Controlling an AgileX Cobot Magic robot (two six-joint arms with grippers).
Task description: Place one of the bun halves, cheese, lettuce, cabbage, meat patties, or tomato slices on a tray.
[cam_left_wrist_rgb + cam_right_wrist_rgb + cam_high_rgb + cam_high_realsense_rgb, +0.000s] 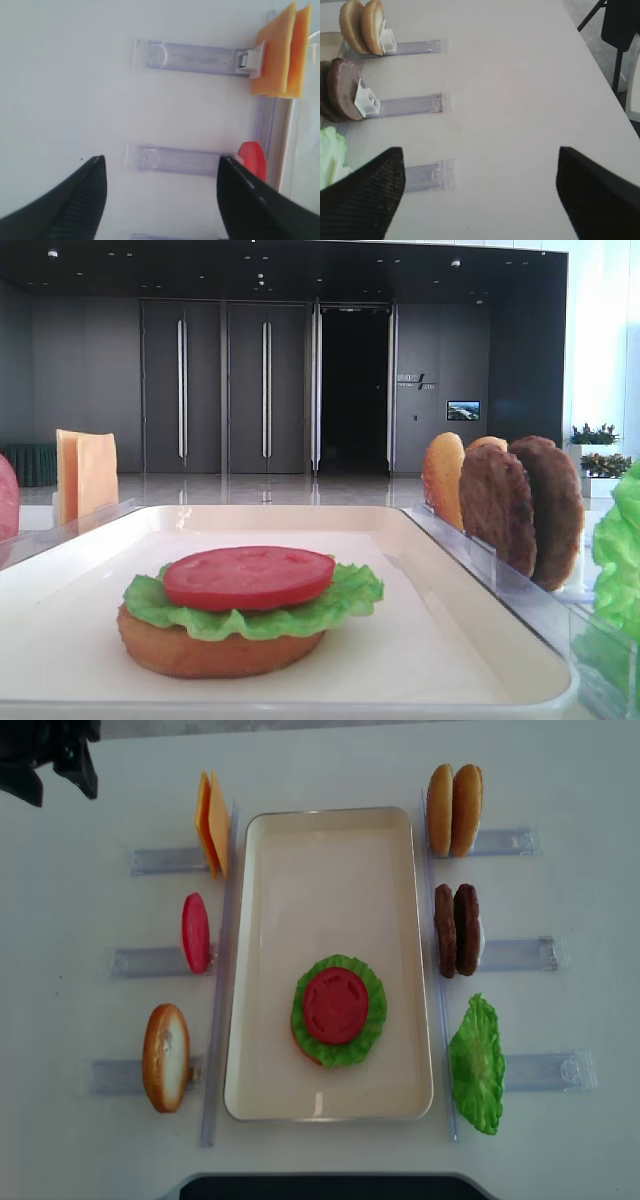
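Nearest the low front camera, a stack sits on the tray (250, 970): a bun half (215, 650) at the bottom, a lettuce (255, 605) leaf over it and a tomato slice (248, 576) on top. In the overhead view this stack lies in the lower middle of the tray, with the upper half of the tray bare. So three layers are already placed — judging from that, cheese, a patty or a closing bun could come next, and all are still in their holders.

Beside the tray, left of frame in the overhead view, stand from bottom to top a spare bun half (165, 1057), one upright tomato slice (195, 932) and the cheese (211, 824). On the right side stand a second lettuce leaf (477, 1065), the meat patties (456, 930) and two more bun halves (454, 810) at the upper right.

The left gripper (160, 195) hangs over bare table with its jaws spread wide and nothing between them; the tomato slice and cheese lie toward the right edge of its wrist view, well apart from the fingers. The right gripper (480, 192) is likewise parted wide and empty — patties and buns sit at the upper left of its wrist view, untouched.
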